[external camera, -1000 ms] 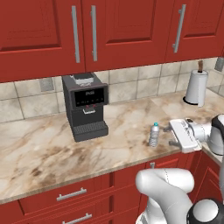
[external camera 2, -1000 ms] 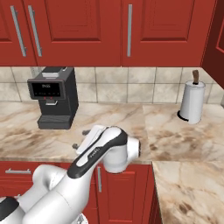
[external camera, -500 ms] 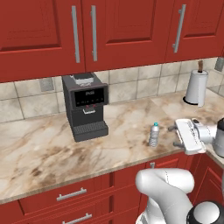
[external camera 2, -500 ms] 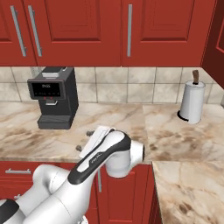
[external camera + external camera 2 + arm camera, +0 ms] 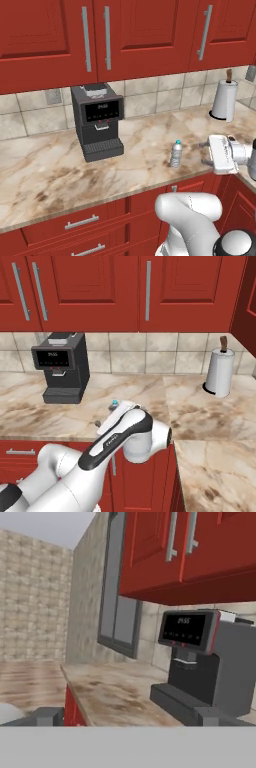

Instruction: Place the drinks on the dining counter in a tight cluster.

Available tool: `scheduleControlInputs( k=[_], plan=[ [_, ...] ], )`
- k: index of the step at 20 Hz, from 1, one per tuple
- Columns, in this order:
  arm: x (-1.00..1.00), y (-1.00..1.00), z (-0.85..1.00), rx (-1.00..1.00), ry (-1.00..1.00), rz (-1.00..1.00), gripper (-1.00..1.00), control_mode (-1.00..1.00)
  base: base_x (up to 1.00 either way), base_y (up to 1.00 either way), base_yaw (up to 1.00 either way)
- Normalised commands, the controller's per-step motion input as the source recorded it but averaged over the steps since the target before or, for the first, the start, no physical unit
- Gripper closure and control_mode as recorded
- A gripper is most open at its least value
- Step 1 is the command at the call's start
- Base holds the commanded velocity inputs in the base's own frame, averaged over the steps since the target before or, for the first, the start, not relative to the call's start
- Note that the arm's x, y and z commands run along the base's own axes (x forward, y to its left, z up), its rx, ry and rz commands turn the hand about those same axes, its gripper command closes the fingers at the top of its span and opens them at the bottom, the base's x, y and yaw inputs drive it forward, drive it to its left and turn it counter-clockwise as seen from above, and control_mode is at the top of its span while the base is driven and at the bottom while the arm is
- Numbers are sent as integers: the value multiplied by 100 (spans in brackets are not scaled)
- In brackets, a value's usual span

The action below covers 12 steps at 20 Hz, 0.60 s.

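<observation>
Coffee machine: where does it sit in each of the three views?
Left base view: coffee machine left of centre, against the tiled wall.
Right base view: far left, on the wall counter.
Hand view: right side, seen close.
Shared landmark: red cabinets above it.

From my right base camera, my arm hides all but the blue cap of the water bottle (image 5: 115, 403); the paper towel roll (image 5: 223, 100) label stays unreadable.

red cabinets (image 5: 100, 35) above beige tiled backsplash (image 5: 150, 102), marbled counter (image 5: 60, 175)
</observation>
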Motion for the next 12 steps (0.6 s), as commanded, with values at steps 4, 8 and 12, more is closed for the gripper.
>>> scheduleControlInputs(
  k=[4,8,12],
  plan=[
    [32,-6,-8,0,1,-16,-100,-100,0,0,0],
    [35,0,-11,0,1,-16,-100,-100,0,0,0],
    [31,0,-15,0,3,-14,-100,-100,0,0,0]
  ],
)
